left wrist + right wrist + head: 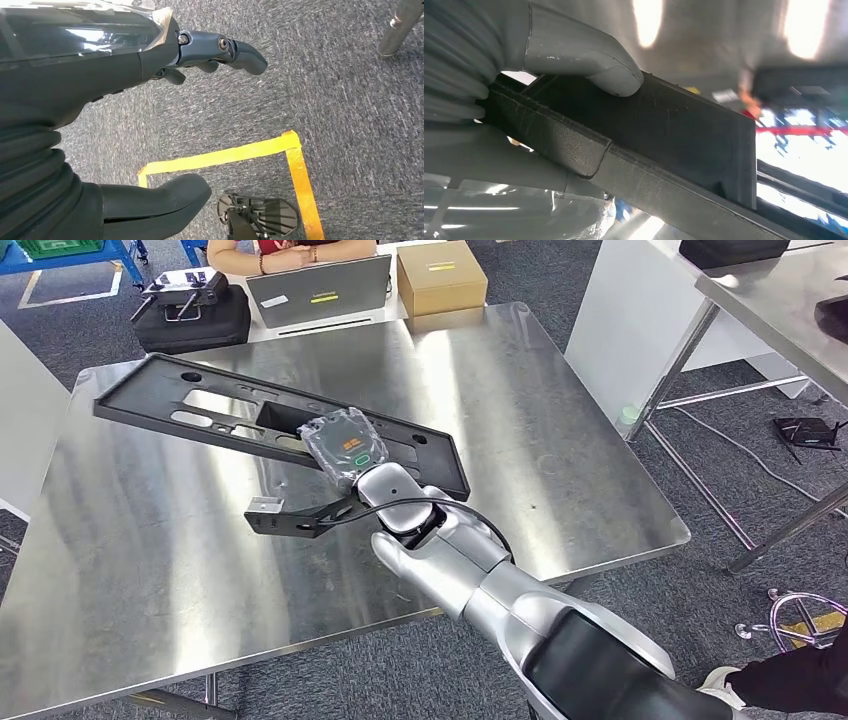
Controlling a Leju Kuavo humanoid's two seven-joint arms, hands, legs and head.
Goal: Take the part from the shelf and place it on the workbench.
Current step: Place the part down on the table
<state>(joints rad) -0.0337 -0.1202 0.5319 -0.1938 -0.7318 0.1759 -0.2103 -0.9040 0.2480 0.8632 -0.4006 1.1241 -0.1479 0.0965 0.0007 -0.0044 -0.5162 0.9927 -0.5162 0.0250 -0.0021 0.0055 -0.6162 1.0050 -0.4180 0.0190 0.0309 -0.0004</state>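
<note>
The part [270, 420], a long flat black plastic panel with cut-outs, lies across the far-left half of the steel workbench [560, 440], running from about ten o'clock down toward the centre; whether it rests fully on the steel or hangs just above it I cannot tell. The right hand [345, 445] is clamped on its near long edge toward the panel's right end: in the right wrist view the grey thumb [589, 65] presses on one face of the panel while the palm backs the other, so the rim is pinched between them. A judgement: the panel is not yet over its goal, and what remains is to swing it into place, settle it flat and let go. The left hand [220, 52] hangs beside the body over grey carpet with yellow floor tape [235, 152], fingers loosely apart and holding nothing, probably kept clear because one hand suffices. At twelve o'clock beyond the bench, a laptop [318, 290] and cardboard box [441, 278] stand before a seated person [290, 255].
</note>
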